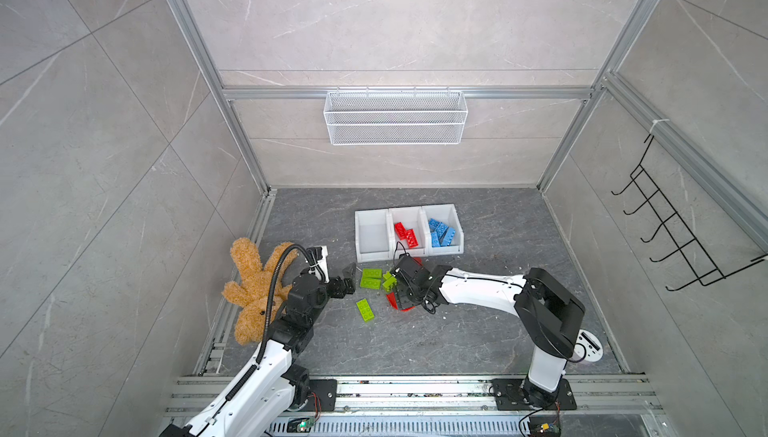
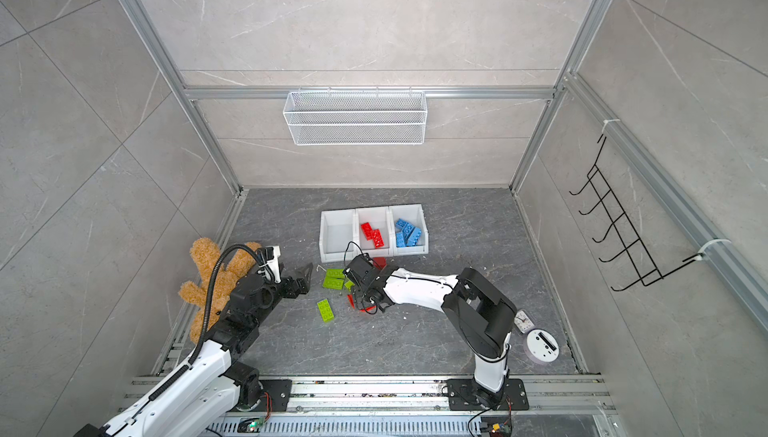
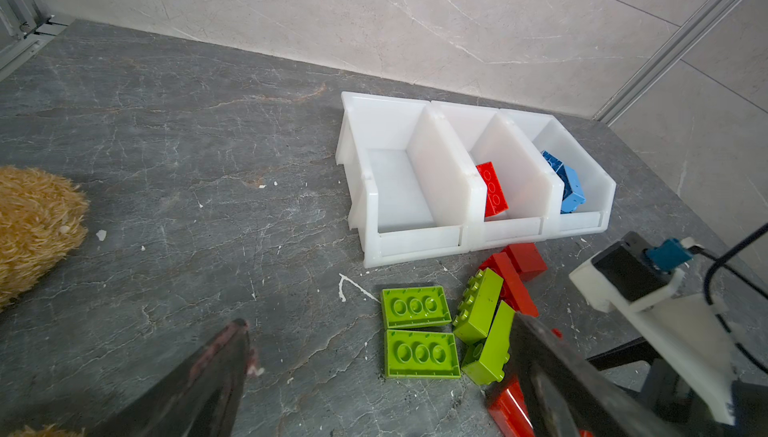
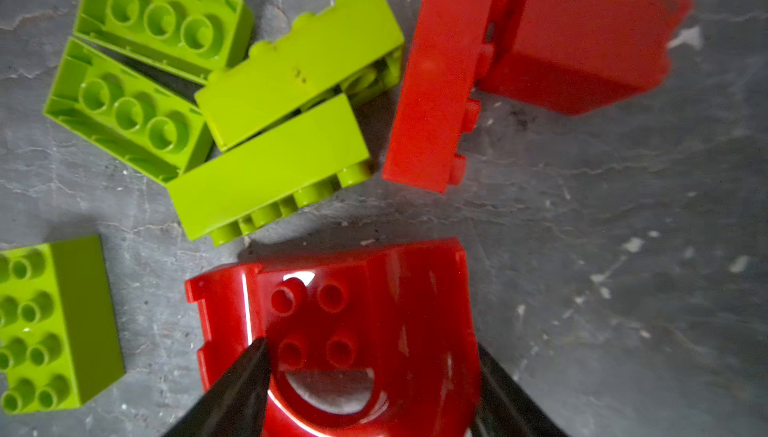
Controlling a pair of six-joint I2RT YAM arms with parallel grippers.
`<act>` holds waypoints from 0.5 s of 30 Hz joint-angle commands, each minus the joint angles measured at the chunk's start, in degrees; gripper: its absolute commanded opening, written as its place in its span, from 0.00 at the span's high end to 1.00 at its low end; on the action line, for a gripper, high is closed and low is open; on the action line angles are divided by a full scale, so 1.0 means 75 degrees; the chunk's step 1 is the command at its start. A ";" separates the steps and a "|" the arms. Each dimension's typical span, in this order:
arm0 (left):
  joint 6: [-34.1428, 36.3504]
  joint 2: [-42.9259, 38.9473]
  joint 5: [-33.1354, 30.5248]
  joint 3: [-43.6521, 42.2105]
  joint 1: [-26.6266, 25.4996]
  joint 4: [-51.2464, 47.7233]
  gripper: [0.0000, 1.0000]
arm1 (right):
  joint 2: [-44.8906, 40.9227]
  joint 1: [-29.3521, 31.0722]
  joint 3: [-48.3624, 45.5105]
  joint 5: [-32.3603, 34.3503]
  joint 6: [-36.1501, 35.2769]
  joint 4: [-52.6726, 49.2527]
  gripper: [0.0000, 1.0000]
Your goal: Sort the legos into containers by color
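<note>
Legos (image 1: pixel 371 278): part sorted. Containers (image 1: pixel 405 214) sit centre frame in both top views. The middle bin (image 1: pixel 411 253) holds sorted red bricks (image 1: pixel 405 234), the right bin (image 1: pixel 446 251) holds blue bricks (image 1: pixel 441 232), and the left bin (image 1: pixel 372 254) is bare, presumably meant for green.

Loose pieces lie just below the bins' front lips:
- lime green bricks (image 3: pixel 415 306): two hollow side up and touching, two tipped on their sides and leaning together
- a lone green brick (image 1: pixel 365 309), studs up, apart toward lower left
- loose red bricks (image 3: pixel 515 277) by the middle bin's lip
- a glossy red arch (image 4: pixel 353 322), four studs above its curved cutout

Right gripper (image 4: pixel 370 345) straddles the arch with its jaws partway apart, one finger over the studded face and one at the outer edge. Whether they press cannot be told. Likely picked because the red bin is close above.

Left gripper (image 1: pixel 348 278) hovers wide and empty, left of the greens, seemingly held clear of the other arm.
</note>
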 commanded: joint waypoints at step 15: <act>0.0052 -0.0035 -0.0073 0.0189 0.0020 0.0115 0.00 | 0.0246 -0.1685 0.2172 0.0165 -0.1704 -0.0246 0.29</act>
